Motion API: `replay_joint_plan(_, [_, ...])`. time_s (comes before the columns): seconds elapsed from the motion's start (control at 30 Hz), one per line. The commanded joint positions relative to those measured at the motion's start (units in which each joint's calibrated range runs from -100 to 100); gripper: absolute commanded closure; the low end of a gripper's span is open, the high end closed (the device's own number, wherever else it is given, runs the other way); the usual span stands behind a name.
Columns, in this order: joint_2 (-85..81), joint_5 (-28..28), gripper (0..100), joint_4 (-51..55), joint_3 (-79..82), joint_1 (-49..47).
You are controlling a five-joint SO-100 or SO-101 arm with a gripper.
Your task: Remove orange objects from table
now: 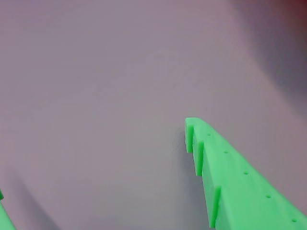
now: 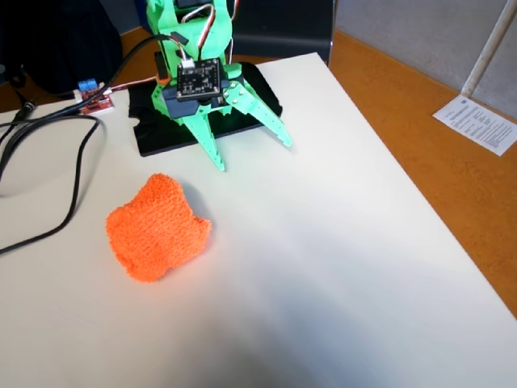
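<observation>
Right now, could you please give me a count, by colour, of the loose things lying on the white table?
Orange: 1, the knitted cloth lump, clear of the open green pincer.
Black: 1, the cable along the left side of the fixed view.
White: 0 on the table; the paper sheet lies beyond it.
Total: 2

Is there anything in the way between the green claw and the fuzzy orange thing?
No, nothing visible is in the way. In the fixed view the open claw hangs above bare white table, and the orange knitted lump lies apart from it, nearer the camera and to the left. The black cable runs off to the left of both.
</observation>
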Motion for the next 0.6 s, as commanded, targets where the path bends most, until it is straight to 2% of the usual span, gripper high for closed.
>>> replay_joint_plan(0.0, [-0.3,0.1,57,0.2,-0.2,-0.1])
replay_joint_plan(0.43, [-0.3,0.1,57,0.2,-0.2,-2.3])
replay_joint_plan(0.57, [0.0,6.8,57,-0.5,-0.8,-0.3])
